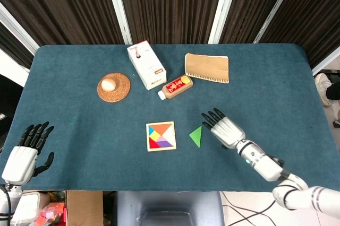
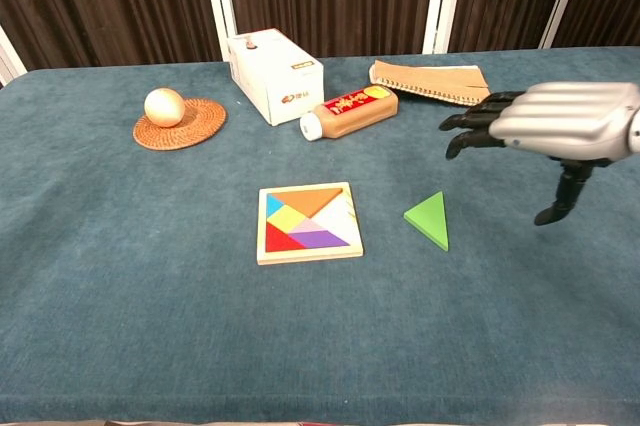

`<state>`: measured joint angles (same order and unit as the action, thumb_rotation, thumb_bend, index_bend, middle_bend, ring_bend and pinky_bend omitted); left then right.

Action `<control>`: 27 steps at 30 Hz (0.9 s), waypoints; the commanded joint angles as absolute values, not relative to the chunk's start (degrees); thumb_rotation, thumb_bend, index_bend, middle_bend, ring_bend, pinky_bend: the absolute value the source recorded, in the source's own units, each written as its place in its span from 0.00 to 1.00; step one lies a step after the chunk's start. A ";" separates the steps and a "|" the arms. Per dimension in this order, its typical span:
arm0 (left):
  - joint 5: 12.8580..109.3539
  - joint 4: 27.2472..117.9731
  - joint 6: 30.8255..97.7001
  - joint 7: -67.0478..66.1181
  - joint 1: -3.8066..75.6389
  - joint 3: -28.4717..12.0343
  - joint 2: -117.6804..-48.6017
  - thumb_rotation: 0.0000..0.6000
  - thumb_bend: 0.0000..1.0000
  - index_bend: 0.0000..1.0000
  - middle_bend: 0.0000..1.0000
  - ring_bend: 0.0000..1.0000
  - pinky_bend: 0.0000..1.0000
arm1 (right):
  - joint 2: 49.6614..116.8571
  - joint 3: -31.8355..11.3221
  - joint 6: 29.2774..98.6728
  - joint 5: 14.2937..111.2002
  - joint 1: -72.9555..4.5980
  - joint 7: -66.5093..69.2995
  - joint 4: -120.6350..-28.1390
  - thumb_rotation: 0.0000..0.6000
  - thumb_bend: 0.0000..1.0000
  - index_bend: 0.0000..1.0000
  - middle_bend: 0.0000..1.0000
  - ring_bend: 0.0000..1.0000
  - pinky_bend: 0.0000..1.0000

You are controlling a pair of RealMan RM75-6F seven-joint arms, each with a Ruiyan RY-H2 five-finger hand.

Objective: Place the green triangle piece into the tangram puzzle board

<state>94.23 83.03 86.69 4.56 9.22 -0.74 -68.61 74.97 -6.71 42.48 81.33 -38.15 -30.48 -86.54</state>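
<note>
The green triangle piece [image 1: 196, 136] [image 2: 429, 220] lies flat on the cloth, just right of the tangram puzzle board [image 1: 160, 136] [image 2: 308, 222]. The board is a square wooden frame with several coloured pieces in it and a pale bare patch at its right side. My right hand [image 1: 225, 128] [image 2: 560, 123] hovers open, fingers spread, just right of the triangle and above the cloth, touching nothing. My left hand [image 1: 25, 154] stays open at the table's near left corner, seen only in the head view.
Behind the board lie a brown bottle [image 1: 176, 86] on its side, a white box [image 1: 146, 64], a spiral notebook [image 1: 207, 68] and a woven coaster with a pale ball [image 1: 113, 86]. The blue cloth table [image 1: 79, 125] stretches far behind my hands.
</note>
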 commanded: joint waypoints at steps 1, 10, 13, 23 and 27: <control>93.89 83.16 86.09 4.38 9.37 -0.60 -68.53 1.00 0.49 0.00 0.00 0.00 0.00 | 76.91 -5.91 41.49 81.98 -39.72 -29.98 -83.96 1.00 0.27 0.34 0.00 0.00 0.00; 93.02 84.19 85.25 4.08 9.64 -0.65 -68.05 1.00 0.49 0.00 0.00 0.00 0.00 | 81.44 -4.58 40.88 82.72 -42.11 -26.73 -78.08 1.00 0.32 0.38 0.00 0.00 0.00; 92.79 84.08 84.89 4.17 9.77 -0.61 -68.05 1.00 0.49 0.00 0.00 0.00 0.00 | 82.57 -4.48 40.70 82.50 -42.89 -26.60 -77.17 1.00 0.33 0.38 0.00 0.00 0.00; 92.52 84.32 84.86 4.48 9.77 -0.52 -67.70 1.00 0.49 0.00 0.00 0.00 0.00 | 84.89 -4.55 40.06 80.09 -44.87 -27.80 -75.47 1.00 0.38 0.39 0.00 0.00 0.00; 92.52 84.54 84.75 4.64 9.78 -0.39 -67.46 1.00 0.49 0.00 0.00 0.00 0.00 | 85.68 -4.50 40.05 79.11 -45.44 -28.68 -75.28 1.00 0.38 0.41 0.00 0.00 0.00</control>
